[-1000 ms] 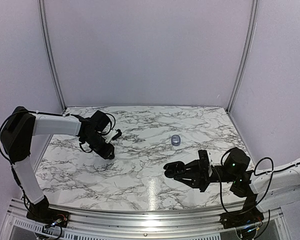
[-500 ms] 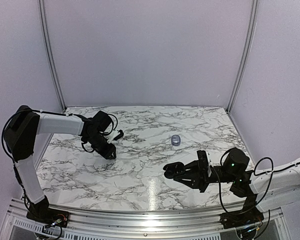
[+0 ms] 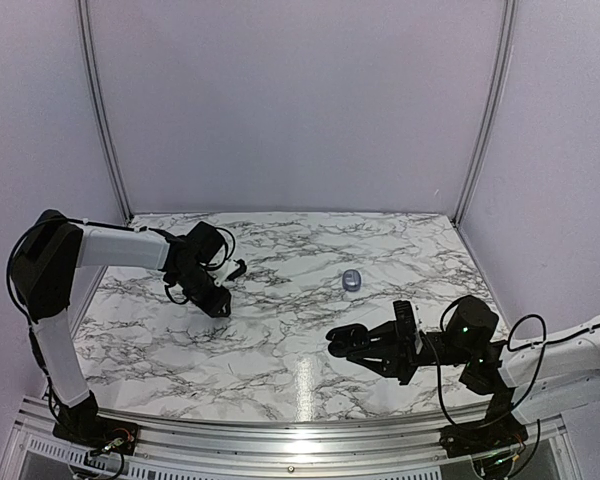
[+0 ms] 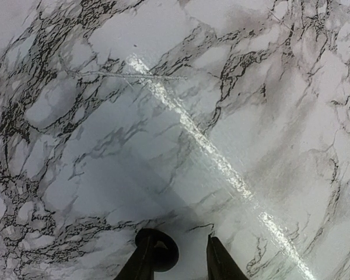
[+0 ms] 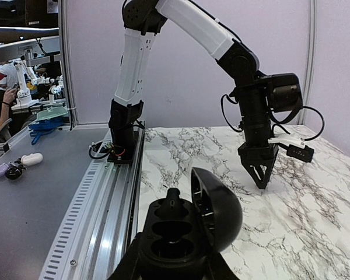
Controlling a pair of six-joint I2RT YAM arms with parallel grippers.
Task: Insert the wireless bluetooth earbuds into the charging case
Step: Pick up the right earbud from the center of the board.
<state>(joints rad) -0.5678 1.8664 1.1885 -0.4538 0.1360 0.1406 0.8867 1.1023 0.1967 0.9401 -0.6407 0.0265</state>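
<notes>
My right gripper [image 3: 352, 343] is shut on the base of a black charging case [image 3: 338, 340] and holds it above the table. In the right wrist view the case [image 5: 181, 233] is open with its lid raised on the right. One black earbud [image 5: 174, 204] sits in the far slot, and the near slot is empty. My left gripper [image 3: 218, 304] points down at the marble on the left. In the left wrist view its jaws stand apart [image 4: 181, 265], with a black earbud [image 4: 163, 254] against the left finger. No grey buds show.
A silvery-grey oval case [image 3: 351, 280] lies shut on the marble table [image 3: 280, 340] right of centre. The left gripper shows in the right wrist view [image 5: 261, 175], beyond the held case. A metal rail [image 5: 99, 198] runs along the near table edge.
My left gripper has shifted very slightly on the left of the table. The right gripper and the case have stayed still.
</notes>
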